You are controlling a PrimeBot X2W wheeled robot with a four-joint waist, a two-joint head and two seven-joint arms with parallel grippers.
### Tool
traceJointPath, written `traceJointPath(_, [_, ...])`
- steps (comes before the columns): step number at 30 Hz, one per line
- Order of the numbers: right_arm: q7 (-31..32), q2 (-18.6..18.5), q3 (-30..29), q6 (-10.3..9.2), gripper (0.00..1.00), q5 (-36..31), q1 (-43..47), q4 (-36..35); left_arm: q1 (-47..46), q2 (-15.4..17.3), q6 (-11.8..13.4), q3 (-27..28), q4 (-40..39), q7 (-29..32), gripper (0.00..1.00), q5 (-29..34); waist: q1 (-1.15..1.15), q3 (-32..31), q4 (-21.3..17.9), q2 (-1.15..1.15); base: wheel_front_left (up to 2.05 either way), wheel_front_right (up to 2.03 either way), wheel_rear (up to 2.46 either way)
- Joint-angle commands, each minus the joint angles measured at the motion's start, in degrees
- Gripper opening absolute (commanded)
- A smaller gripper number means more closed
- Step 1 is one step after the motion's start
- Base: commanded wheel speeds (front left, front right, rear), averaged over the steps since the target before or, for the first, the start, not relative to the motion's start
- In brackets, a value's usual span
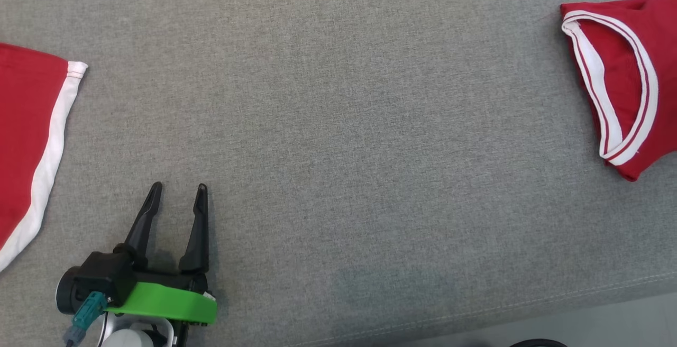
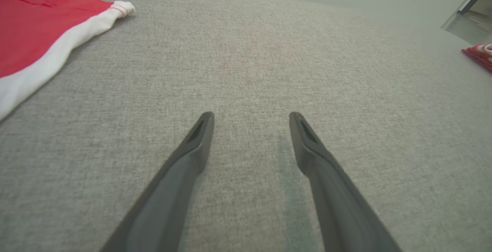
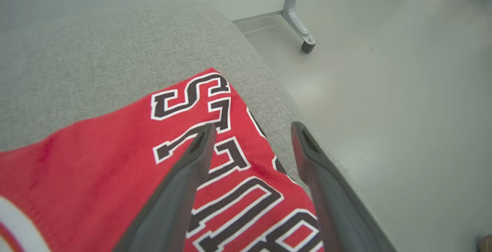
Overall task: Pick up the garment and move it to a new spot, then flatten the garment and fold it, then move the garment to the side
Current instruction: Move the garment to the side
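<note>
Looking down from the head view, the left tool sits low at the left above the grey fabric-covered counter, its two dark fingers spread wide with nothing between them. The garment, red with a white-trimmed collar, lies folded at the far right edge of the counter. Well apart from it, at the far left, lies a second red cloth with a white border.

In the left wrist view, the left tool is again wide and empty over bare grey fabric. The white-bordered cloth lies up to the left, and a small strip of the garment shows at the right edge.

In the right wrist view, the right tool stands wide apart, gripping nothing, just above the garment, whose black-and-white lettering faces up near the counter's corner. Beyond lie a pale floor and a wheeled metal leg.
</note>
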Motion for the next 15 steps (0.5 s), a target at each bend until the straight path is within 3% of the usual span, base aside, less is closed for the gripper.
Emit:
traceJointPath(1, [-1.7,-0.2,0.1,-0.1,1.0,-1.4,-1.1,0.6,0.2,0.4,0.4,0.1,-0.2,-0.1,1.0,-0.3,-0.01,-0.6,-0.5,0.0,0.0,0.0,0.0])
traceJointPath(4, [-7.2,0.0,0.8,-0.1,1.0,-4.4,-2.1,0.4,0.6,0.1,0.5,0.0,0.2,-0.3,1.0,-0.6,-0.01,-3.0,-1.2,0.0,0.0,0.0,0.0])
traceJointPath(8, [-11.8,0.5,2.3,-0.1,1.0,-6.5,0.6,-5.6,2.1,-0.3,0.7,0.3,1.6,-0.8,1.0,-1.1,-0.01,-8.5,-1.3,0.0,0.0,0.0,0.0])
traceJointPath(15, [-12.4,0.2,-2.3,-0.1,1.0,-9.4,13.1,-26.9,4.8,-0.7,1.3,2.6,2.7,-1.2,1.0,-1.9,-0.01,-15.7,0.8,0.0,0.0,0.0,0.0])
